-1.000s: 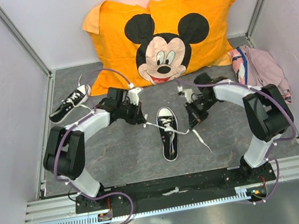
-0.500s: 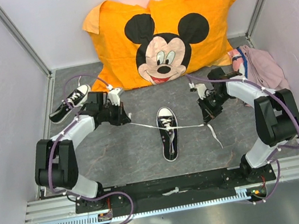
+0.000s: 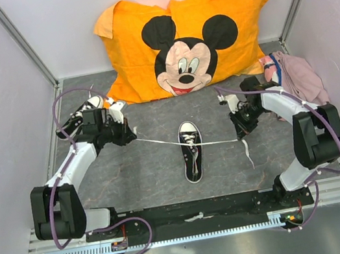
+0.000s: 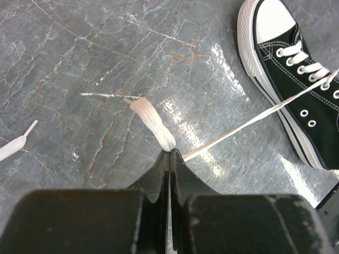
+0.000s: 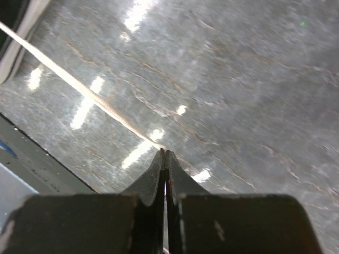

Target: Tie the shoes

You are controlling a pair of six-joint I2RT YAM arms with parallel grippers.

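A black sneaker (image 3: pixel 191 151) with a white toe cap lies mid-table, toe toward the pillow; it also shows in the left wrist view (image 4: pixel 296 95). Its white laces run out taut to both sides. My left gripper (image 3: pixel 133 135) is shut on the left lace (image 4: pixel 156 124), whose free end sticks out past the fingertips. My right gripper (image 3: pixel 240 134) is shut on the right lace (image 5: pixel 85 90), whose tail hangs down (image 3: pixel 248 152). A second black sneaker (image 3: pixel 80 114) lies at the back left, beside my left arm.
An orange Mickey Mouse pillow (image 3: pixel 187 38) leans on the back wall. A pink cloth bundle (image 3: pixel 296 78) lies at the right wall. A loose lace tip (image 4: pixel 16 140) lies on the grey marbled floor in the left wrist view. Metal frame posts stand at the corners.
Both grippers have moved outward, away from the middle shoe, each keeping its lace. The laces have gone from slack to a taut, nearly straight line across the shoe.
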